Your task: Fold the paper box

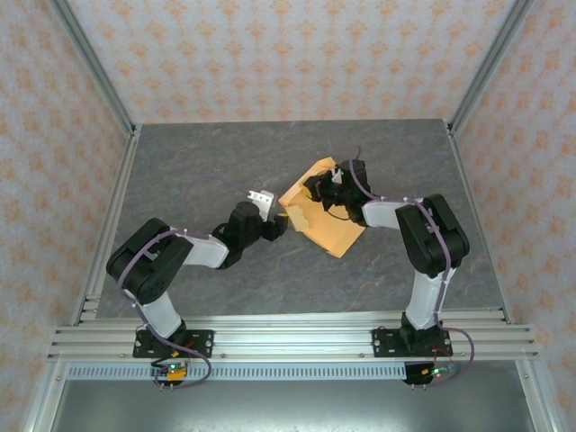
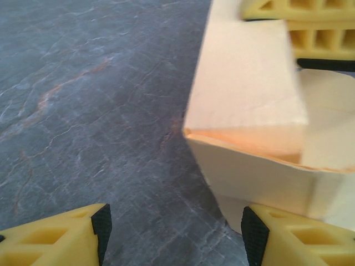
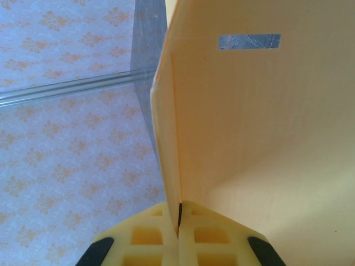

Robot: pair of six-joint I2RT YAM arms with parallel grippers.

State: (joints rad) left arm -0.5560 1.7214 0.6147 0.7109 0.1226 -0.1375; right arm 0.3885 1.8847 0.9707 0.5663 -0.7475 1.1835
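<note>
The paper box (image 1: 340,231) is a tan-orange cardboard piece lying partly folded at the middle of the grey table. My right gripper (image 1: 317,190) reaches in from the right and is shut on one upright wall of the box (image 3: 249,138), pinched thin between the jaws of the right gripper (image 3: 179,213). The broad panel beside that wall has a small slot (image 3: 249,41) cut in it. My left gripper (image 1: 282,225) is at the box's left corner. In the left wrist view the left gripper (image 2: 176,233) stands open over bare table, with the box's raised corner (image 2: 244,83) just ahead beside the right finger (image 2: 253,235).
The dark stone-look table (image 1: 207,162) stretches free to the left and back. Patterned walls with metal corner posts (image 1: 94,67) enclose it. An aluminium rail (image 1: 288,337) carrying both arm bases runs along the near edge.
</note>
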